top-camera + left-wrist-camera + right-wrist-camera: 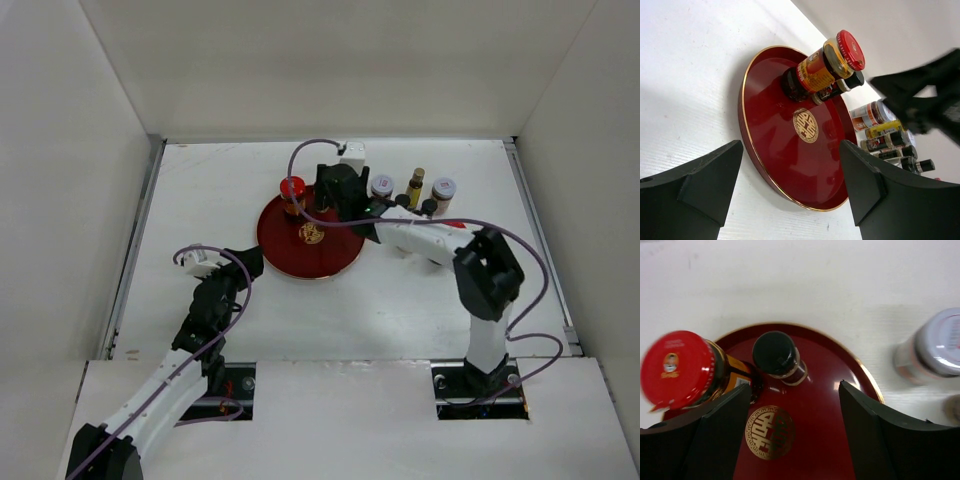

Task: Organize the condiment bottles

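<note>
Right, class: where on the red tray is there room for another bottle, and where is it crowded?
Free: the near half of the red tray, from the gold emblem to its rim. Crowded: its far edge, where the red-lidded jar and a black-capped bottle stand together below the right gripper, and the table right of the tray, packed with bottles.

The red tray [765,125] is glossy lacquer with a gold rim. The jar lid [675,367] is shiny red; the counter [685,75] is matt white, faintly rough.
</note>
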`<state>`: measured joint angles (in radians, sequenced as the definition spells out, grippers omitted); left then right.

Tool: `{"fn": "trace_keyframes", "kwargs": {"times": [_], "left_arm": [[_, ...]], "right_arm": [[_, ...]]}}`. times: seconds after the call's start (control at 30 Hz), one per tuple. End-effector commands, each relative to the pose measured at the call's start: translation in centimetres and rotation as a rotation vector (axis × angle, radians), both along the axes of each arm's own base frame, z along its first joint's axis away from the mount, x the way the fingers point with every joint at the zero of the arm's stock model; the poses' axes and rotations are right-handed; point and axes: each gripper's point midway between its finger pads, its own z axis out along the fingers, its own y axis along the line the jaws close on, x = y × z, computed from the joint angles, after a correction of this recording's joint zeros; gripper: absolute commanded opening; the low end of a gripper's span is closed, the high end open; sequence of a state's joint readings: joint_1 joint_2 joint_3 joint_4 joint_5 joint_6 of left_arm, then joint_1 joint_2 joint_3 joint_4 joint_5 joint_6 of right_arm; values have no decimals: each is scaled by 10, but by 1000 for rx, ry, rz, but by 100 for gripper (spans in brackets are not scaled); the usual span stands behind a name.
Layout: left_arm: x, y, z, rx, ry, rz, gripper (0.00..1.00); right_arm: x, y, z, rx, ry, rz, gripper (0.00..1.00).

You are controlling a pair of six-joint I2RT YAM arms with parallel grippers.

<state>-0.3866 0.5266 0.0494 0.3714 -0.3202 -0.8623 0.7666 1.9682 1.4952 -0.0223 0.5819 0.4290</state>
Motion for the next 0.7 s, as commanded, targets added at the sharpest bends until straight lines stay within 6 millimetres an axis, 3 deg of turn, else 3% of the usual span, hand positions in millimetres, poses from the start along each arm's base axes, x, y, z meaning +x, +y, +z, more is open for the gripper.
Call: {"fn": "trace_keyframes", "kwargs": {"times": [0.0,0.1,0.27,0.4,0.53,0.67], "left_arm": [[-8,4,-33,9,39,0,77],[-8,3,-32,8,38,-6,77],[-8,3,-34,10,42,-3,77],[-7,2,-33,11,43,-1,77],[-7,1,-34,11,43,-7,77],[-7,2,-34,13,44,-1,77]], "right_arm": [[-15,-19,91,124,-158,-47,78],[-37,-48,95,101,-172,-76,78],[-83,-118,76,60,-171,-169,83],[-104,-169,59,54,-142,-235,86],[-110,-198,36,23,-80,-274,86],[-106,-205,24,18,-41,-264,86]]}}
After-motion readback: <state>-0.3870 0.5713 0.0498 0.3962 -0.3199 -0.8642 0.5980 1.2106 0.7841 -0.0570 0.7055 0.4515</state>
